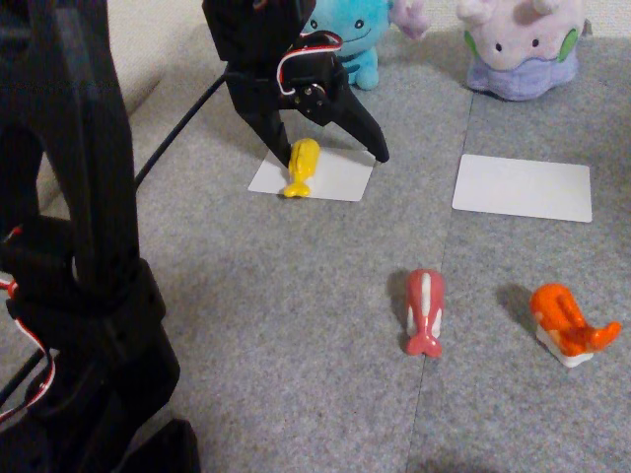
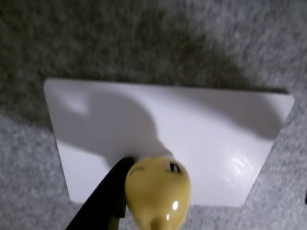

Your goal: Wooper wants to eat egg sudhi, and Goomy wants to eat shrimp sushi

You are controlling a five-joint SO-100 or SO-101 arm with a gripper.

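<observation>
Your hand [image 1: 333,153] stands spread wide over the left white card [image 1: 335,177] before Wooper [image 1: 355,39]. The egg sudhi [image 1: 301,168] lies just left of that card's middle, touching the left finger, long axis near-to-far.

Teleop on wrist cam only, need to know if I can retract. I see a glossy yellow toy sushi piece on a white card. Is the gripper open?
Observer: Yes. In the fixed view the gripper has its jaws spread wide, and the yellow toy sushi piece lies just left of the middle of the white card, beside one finger.
Operator: Whose card is it?
Observer: The light blue plush toy sits just behind it.
Operator: Shrimp next. Where?
Observer: The bright orange toy shrimp sushi lies on the grey carpet at front right, nearer the camera than the second white card that lies in front of the pale lilac plush.
</observation>
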